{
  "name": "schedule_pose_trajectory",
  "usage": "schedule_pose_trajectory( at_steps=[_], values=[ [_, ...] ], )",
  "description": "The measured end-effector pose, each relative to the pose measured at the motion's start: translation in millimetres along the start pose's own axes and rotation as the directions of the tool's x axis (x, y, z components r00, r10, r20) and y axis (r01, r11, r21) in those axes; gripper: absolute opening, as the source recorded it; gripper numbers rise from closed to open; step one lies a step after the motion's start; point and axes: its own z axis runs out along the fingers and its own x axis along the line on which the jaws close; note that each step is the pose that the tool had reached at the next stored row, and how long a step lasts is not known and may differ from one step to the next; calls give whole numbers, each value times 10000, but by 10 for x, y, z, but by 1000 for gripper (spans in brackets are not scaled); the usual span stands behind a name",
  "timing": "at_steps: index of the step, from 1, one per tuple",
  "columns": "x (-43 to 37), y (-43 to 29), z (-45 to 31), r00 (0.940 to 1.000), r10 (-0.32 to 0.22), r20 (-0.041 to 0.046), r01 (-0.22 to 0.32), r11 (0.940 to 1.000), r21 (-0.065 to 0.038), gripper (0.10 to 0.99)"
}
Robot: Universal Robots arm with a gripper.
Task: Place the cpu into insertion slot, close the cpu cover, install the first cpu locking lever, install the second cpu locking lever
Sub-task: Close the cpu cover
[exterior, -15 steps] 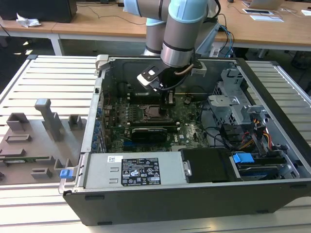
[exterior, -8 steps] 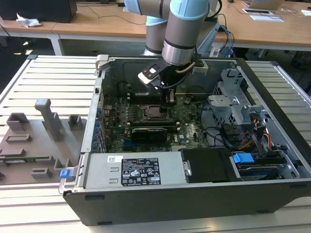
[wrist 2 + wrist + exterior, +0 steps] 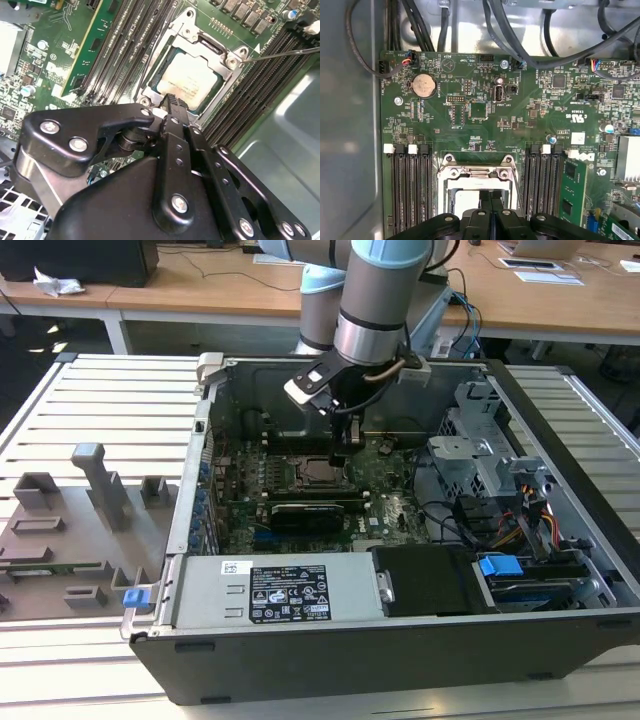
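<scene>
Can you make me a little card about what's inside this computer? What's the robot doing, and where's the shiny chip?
place: inside an open computer case
pincer: shut, tip at the edge of the cpu cover; cannot tell if it touches
cpu cover: lying flat
cpu: lying flat, showing through the cover's window
thin metal lever: sticking out sideways past the cover's corner
memory slots: long black rows on both sides of the cover
</scene>
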Motion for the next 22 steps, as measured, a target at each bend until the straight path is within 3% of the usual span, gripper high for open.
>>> schedule_pose_trajectory(
  at_steps=[13,22],
  values=[
    [-12,-26,-297,10000,0,0,0,10000,0,106],
    [-12,-27,-309,10000,0,0,0,10000,0,106]
  ],
)
